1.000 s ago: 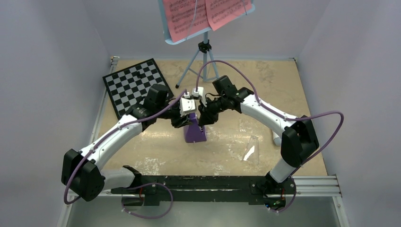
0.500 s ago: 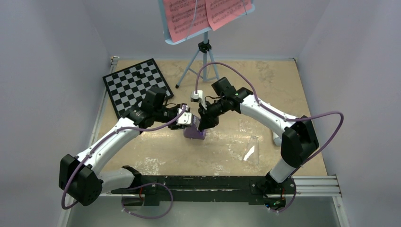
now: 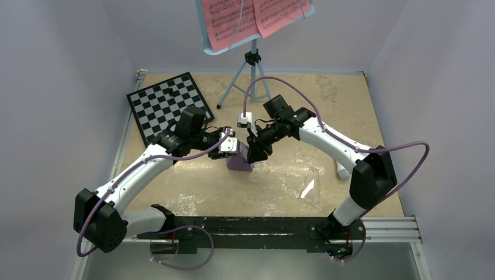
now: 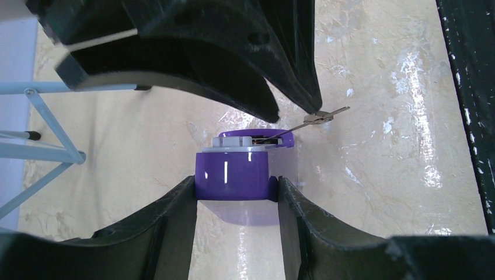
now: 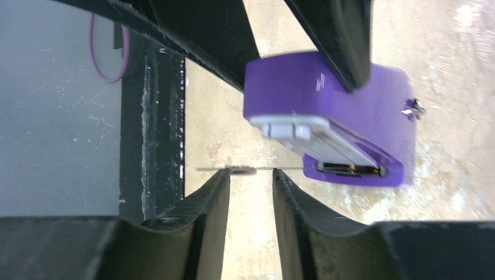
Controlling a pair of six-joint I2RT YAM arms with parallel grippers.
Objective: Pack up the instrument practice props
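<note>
The purple metronome stands mid-table without its cover. My left gripper is shut on its top; in the left wrist view the fingers press both sides of the purple body. Its thin pendulum rod sticks out sideways. My right gripper is slightly open beside the metronome, the rod lying across its fingertips. The clear cover lies to the right. The white tube shows partly behind my right arm. The blue music stand holds pink pages at the back.
A black-and-white chessboard lies at the back left. The stand's tripod legs are just beyond my left gripper. A black rail runs along the near edge. Grey walls enclose the table.
My left gripper has turned a little, still closed on the metronome. My right gripper has shifted slightly beside it.
</note>
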